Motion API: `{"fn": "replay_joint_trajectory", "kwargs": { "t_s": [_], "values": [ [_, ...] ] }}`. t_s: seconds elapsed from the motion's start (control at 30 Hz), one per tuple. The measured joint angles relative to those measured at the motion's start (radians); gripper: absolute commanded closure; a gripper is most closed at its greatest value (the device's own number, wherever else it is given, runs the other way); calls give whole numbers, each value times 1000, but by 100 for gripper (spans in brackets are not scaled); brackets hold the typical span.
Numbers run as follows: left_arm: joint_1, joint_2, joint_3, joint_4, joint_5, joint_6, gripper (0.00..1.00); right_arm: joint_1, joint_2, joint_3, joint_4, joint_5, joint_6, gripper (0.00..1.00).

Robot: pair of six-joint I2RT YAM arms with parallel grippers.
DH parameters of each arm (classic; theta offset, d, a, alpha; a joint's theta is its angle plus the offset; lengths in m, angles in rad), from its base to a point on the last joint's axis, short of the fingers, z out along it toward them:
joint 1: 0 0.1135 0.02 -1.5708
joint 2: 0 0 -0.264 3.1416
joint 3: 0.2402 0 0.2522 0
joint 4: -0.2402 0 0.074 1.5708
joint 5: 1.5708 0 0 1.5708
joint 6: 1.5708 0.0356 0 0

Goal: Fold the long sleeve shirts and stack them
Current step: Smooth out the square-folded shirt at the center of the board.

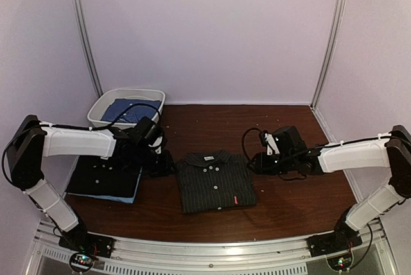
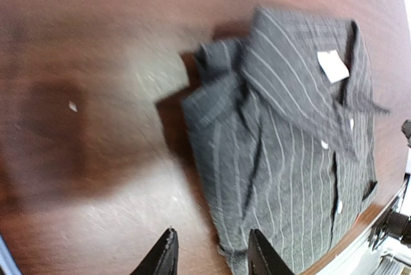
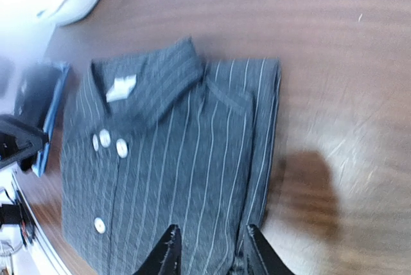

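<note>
Pinstriped shirt [image 1: 215,184] lies folded into a neat rectangle at the middle of the table [image 1: 295,214], buttons up. Its hem points toward the metal rail [image 1: 212,248] at the near edge and its collar toward the far side. A strip of bare wood separates hem from rail.

My left gripper [image 1: 166,162] sits low at the shirt's left edge, toward the collar end, and my right gripper [image 1: 255,161] mirrors it at the right edge. Through the left wrist camera, my left gripper [image 2: 212,256] has its fingers partway apart, with bare wood and the folded edge of the shirt [image 2: 289,159] showing in the gap. Nothing is pinched, though I cannot tell whether one fingertip [image 2: 262,256] brushes the cloth. Through the right wrist camera, my right gripper [image 3: 212,252] is likewise released, fingers partway apart above the shirt's [image 3: 173,159] side fold, holding nothing.

Right of the shirt, past my right gripper, open wood runs out to the table's right edge. On the left, just past my left gripper, a black shirt [image 1: 103,173] lies folded on a light blue shirt [image 1: 133,193], whose edge peeks out at the stack's near right corner. That stack is near the pinstriped shirt but apart from it.

Farther back on the left, a white tub [image 1: 103,106] holds a blue shirt [image 1: 128,111], close to the back wall [image 1: 212,31]. Bare wood spans from the collar to that wall.
</note>
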Motion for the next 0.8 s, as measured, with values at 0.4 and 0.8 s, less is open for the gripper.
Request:
{"fn": "replay_joint_trajectory", "kwargs": {
  "t_s": [0.4, 0.8],
  "values": [
    [70, 59, 15, 62, 24, 50, 63, -72, 193, 161, 42, -25, -50, 67],
    [70, 162, 79, 128, 63, 60, 69, -72, 329, 241, 62, -79, -68, 67]
  ]
}}
